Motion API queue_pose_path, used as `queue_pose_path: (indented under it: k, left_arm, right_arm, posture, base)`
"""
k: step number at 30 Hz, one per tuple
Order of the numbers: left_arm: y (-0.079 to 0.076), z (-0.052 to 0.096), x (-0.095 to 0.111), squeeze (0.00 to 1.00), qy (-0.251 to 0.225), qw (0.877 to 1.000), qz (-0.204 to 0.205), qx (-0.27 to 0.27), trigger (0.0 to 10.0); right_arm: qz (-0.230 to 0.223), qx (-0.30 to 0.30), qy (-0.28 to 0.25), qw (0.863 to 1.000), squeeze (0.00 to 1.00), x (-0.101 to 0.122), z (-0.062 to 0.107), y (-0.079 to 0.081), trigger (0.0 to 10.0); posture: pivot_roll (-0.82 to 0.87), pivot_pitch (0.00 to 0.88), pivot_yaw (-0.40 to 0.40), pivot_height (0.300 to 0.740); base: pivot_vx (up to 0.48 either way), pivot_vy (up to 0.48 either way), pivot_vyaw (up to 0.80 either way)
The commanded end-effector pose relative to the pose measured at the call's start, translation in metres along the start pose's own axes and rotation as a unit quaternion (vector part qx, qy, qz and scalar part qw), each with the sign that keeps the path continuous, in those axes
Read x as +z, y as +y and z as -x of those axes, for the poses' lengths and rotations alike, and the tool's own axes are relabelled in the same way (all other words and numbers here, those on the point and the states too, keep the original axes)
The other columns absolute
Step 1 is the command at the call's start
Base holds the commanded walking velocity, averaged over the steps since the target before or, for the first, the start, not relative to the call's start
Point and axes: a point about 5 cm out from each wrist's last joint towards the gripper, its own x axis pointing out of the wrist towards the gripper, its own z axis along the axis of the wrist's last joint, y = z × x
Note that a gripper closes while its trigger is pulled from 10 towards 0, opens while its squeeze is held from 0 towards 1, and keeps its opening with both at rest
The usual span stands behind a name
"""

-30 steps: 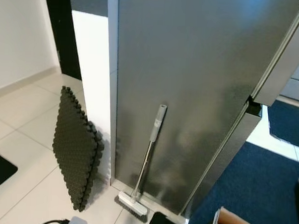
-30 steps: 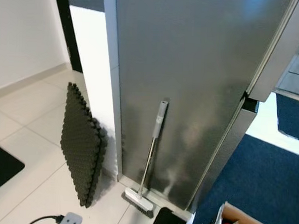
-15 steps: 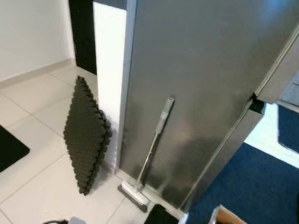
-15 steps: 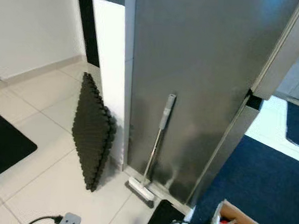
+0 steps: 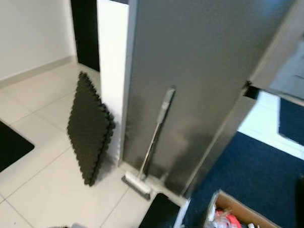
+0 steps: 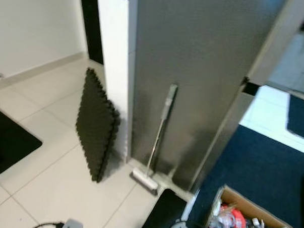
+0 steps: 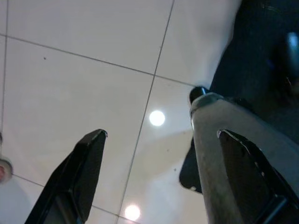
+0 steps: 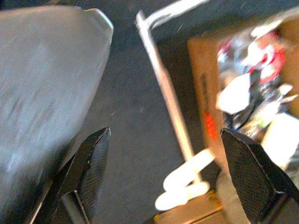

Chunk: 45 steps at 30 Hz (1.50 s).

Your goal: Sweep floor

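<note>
**A:** Grippers first. Our left gripper (image 7: 154, 172) hangs over pale floor tile (image 7: 70, 93), fingers spread wide, nothing between them. Our right gripper (image 8: 163, 172) is the same: fingers well apart, empty, pointing down at dark blue carpet (image 8: 131, 116) with a cardboard box (image 8: 210, 84) of clutter beside it.

**B:** And the broom?

**A:** Broom (image 5: 153, 139) stands at about 12 o'clock from us, handle tilted against the grey steel fridge side (image 5: 195, 55), brush head on the tile at the fridge's foot. No gripper touches it; both are well apart from it.

**B:** Anything near it?

**A:** Black foam mat (image 5: 89, 127) leans on the white wall panel (image 5: 109, 66) at roughly 11 o'clock, just beside the broom. A black mat (image 5: 160, 220) lies on the floor at 6 o'clock of the brush head. The blue carpet runs off toward 2 o'clock.

**B:** So progress?

**A:** We judge the task barely begun. Tool untouched, no sweeping done that we can see; we can't make out any dirt at this range. Left to do: close in, take the handle, then sweep the tile.
</note>
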Motion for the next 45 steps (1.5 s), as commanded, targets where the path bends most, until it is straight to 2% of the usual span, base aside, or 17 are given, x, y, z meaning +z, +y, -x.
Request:
queue_pose_path:
  k: [1,45]
  left_arm:
    - [-0.0091,0.0018,-0.0111,0.0,0.022,1.0,-0.005,-0.015,10.0]
    - [-0.0115,0.0028,-0.0158,0.0,0.028,0.999,-0.005,-0.02,10.0]
  right_arm:
    - [0.003,-0.001,0.01,1.0,0.0,-0.0062,0.0006,-0.002,10.0]
    - [0.013,-0.007,0.014,1.0,0.0,-0.0034,0.0006,-0.0043,10.0]
  posture:
    - [0.04,0.0,-0.094,0.74]
    - [0.04,0.0,-0.099,0.74]
  base:
    - [-0.337,0.0,-0.79]
    - [-0.339,0.0,-0.79]
